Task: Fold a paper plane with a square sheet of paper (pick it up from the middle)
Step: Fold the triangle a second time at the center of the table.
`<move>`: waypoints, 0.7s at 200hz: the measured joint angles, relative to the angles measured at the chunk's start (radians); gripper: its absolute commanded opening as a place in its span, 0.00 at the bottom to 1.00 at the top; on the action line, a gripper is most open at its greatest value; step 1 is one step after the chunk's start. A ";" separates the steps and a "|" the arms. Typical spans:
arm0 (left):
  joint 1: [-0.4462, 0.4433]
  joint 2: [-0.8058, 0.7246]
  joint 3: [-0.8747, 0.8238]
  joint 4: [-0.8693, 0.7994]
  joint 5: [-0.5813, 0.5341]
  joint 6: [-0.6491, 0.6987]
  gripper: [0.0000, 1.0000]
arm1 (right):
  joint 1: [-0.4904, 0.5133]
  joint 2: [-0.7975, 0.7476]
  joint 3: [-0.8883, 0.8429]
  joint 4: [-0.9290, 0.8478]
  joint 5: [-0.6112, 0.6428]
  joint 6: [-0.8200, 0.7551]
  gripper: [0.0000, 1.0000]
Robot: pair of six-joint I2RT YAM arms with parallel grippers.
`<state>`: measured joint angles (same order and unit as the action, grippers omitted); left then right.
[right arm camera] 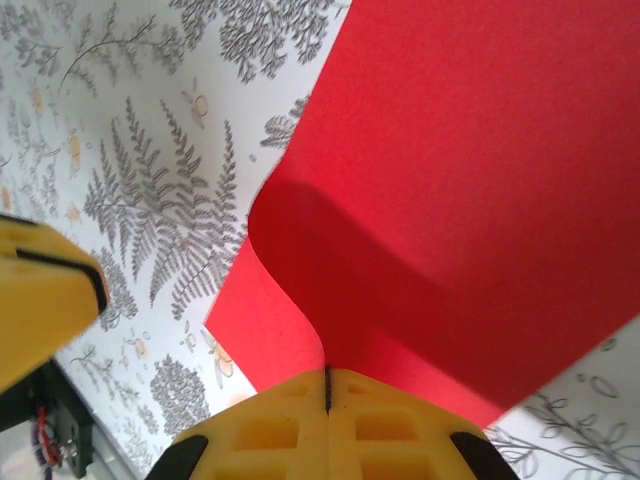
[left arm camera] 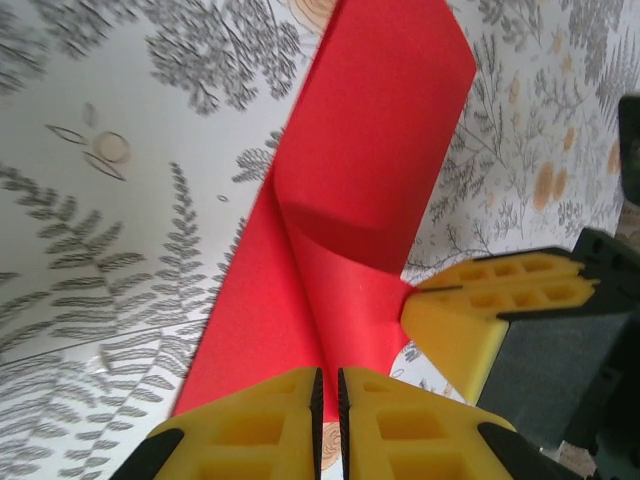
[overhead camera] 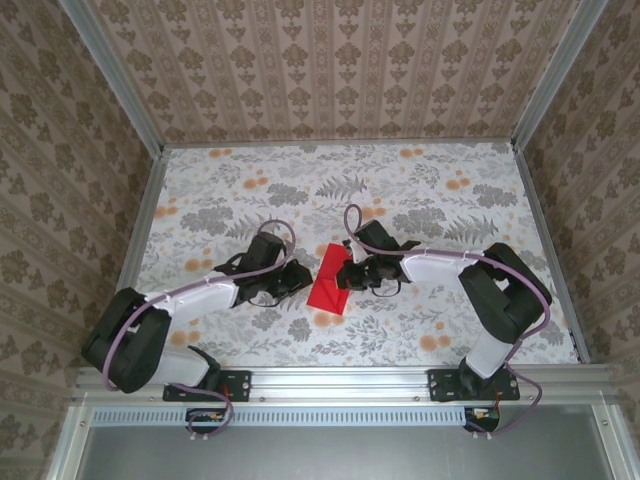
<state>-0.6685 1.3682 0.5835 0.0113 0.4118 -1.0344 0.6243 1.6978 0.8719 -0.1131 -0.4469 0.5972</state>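
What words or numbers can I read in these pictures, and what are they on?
None: no words, numbers or signs can be read.
The red paper is plain.
The table has only leaf and flower patterns.

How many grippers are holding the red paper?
1. The left gripper holds nothing; the right gripper pinches the red paper's raised fold on the right side.

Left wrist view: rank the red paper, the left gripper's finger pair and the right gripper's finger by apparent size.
1. red paper
2. left gripper's fingers, cropped by the frame and nearest the camera, so this place is unsure
3. right gripper's finger
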 measured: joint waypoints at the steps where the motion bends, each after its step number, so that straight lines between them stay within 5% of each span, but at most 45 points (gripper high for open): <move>1: -0.001 0.002 0.000 0.002 0.001 0.000 0.15 | 0.000 0.000 0.000 0.000 0.001 0.000 0.03; 140: -0.077 0.245 0.118 0.153 0.090 -0.001 0.13 | -0.023 0.021 0.006 -0.048 0.059 -0.034 0.03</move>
<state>-0.7456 1.6131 0.7013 0.1646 0.5022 -1.0351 0.6014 1.7191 0.8783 -0.1612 -0.3878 0.5629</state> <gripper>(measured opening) 0.137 0.048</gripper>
